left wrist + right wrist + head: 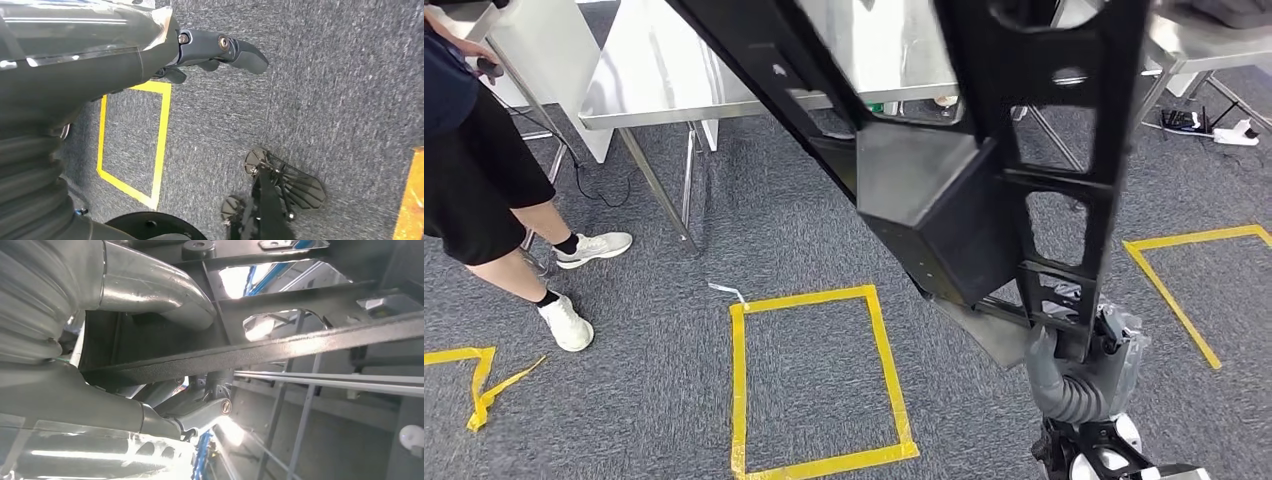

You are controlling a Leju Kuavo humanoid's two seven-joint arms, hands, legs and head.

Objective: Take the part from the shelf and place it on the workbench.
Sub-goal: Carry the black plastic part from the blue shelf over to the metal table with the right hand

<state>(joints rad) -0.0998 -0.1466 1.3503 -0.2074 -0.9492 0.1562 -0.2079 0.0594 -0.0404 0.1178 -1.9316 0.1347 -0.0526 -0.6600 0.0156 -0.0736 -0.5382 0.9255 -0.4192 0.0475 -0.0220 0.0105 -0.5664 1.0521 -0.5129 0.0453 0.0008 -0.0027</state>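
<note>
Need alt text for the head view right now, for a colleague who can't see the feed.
The right hand grips a large black metal frame part, carried above grey carpet with yellow tape rectangles. A steel workbench stands ahead; a person's legs are at left.

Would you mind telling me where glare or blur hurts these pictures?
Head view: sharp, evenly lit, with soft sheen on the steel workbench. Left wrist view: carpet crisp, left hand in focus, streaky glare on the arm cover. Right wrist view: blown-out bright patches behind the black part, right hand shiny.

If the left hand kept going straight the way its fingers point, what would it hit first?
Probably the grey carpet: the left hand holds nothing, and beyond its fingers only floor shows, though depth is unclear.
</note>
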